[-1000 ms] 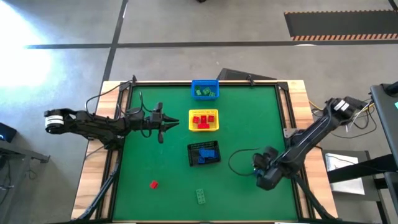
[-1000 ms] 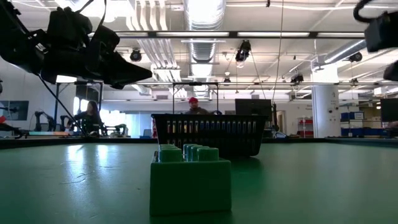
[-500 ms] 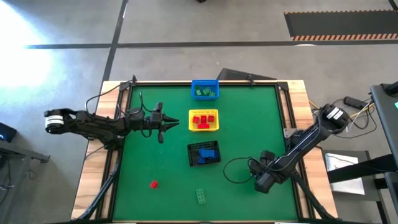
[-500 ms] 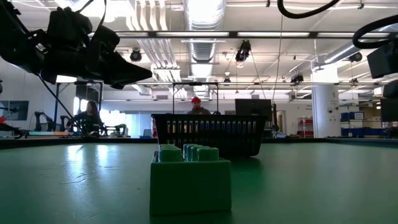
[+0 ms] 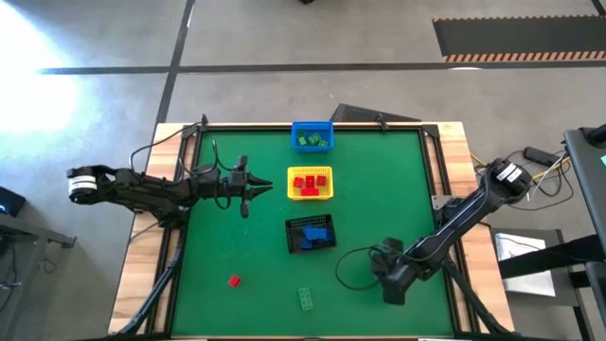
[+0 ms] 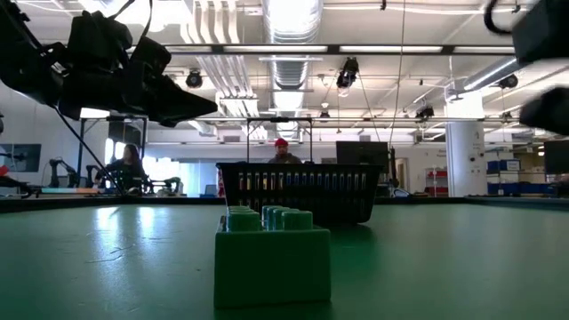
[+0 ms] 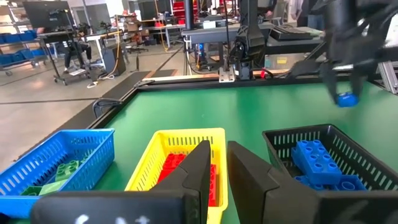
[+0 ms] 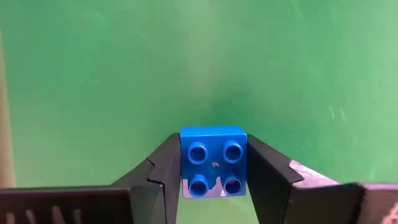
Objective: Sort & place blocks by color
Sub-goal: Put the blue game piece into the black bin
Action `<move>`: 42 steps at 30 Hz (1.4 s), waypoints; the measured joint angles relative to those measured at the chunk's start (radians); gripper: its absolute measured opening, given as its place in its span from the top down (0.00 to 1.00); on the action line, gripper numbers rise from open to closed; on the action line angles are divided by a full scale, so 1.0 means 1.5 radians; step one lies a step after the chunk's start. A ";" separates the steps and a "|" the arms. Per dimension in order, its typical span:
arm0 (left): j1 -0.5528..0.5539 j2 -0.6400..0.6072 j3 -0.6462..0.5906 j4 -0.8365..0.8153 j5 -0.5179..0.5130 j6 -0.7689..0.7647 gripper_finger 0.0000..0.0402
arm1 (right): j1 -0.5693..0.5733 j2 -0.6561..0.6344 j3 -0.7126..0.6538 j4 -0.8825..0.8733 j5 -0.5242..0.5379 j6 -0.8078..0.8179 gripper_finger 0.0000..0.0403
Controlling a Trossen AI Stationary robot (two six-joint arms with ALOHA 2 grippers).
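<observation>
My right gripper hovers over the table's near right part, shut on a blue 2x2 brick; the brick also shows in the left wrist view. My left gripper hangs shut and empty left of the yellow basket, which holds red bricks. The blue basket holds green bricks. The black basket holds blue bricks. A loose red brick and a loose green brick rest flat on the mat near the front edge. The green brick stands in the low view's lower middle. My right gripper pinches the blue brick by two opposite side walls between its two fingers. The fingers point down at the mat. The brick's studs face the wrist camera. The brick is lifted clear of the table.
The three baskets stand in a row down the table's middle, from the far edge toward the near one. A black cable loop lies beside my right gripper. Open green mat lies right of the baskets and at the near left. People show in the room behind.
My right gripper has gone toward the table's near edge and a little toward its left edge.
</observation>
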 joint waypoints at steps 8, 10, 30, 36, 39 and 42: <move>0.000 0.000 0.000 0.000 0.000 0.000 0.91 | -0.069 0.019 0.166 0.011 0.049 -0.242 0.68; 0.000 0.000 0.000 0.000 0.000 0.001 0.91 | -0.107 0.042 0.214 0.008 0.046 -0.300 0.68; 0.001 0.017 0.000 0.001 0.000 0.003 0.91 | -0.396 0.377 0.598 -0.143 -0.118 -0.612 0.68; 0.001 0.018 0.000 -0.001 0.000 0.003 0.91 | -0.411 0.414 0.613 -0.146 -0.119 -0.622 0.66; 0.001 0.018 0.000 0.000 0.000 0.004 0.91 | -0.411 0.414 0.613 -0.147 -0.119 -0.622 0.57; 0.001 0.018 0.000 0.000 0.000 0.004 0.91 | -0.409 0.399 0.613 -0.150 -0.119 -0.626 0.51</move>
